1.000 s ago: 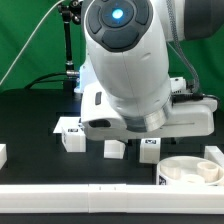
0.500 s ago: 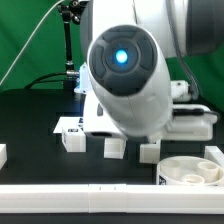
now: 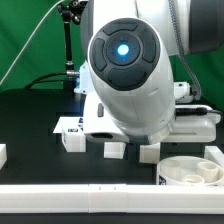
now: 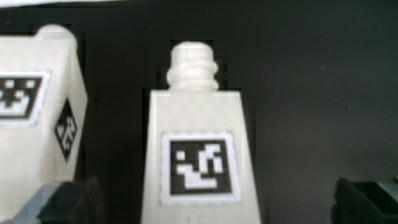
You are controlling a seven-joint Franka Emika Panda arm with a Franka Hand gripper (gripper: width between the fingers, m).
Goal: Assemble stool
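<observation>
Black table (image 4: 302, 60): gripper (image 4: 214, 208) spread wide, tagged stool leg (image 4: 196, 130) between its jaws

White leg (image 4: 196, 112) w/ blk/wht square tag (image 4: 196, 166); black table (image 3: 30, 118)

Green backdrop (image 3: 30, 40), seemingly fabric; black table (image 3: 30, 115)

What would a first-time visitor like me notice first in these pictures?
The big white robot arm fills the middle of the exterior view, with a glowing blue light on its rounded joint. Below it, small white legs sit on the black table, and the round seat lies at the exterior view's lower right. In the wrist view, one leg looms close, a black-and-white marker tag on its face.
</observation>
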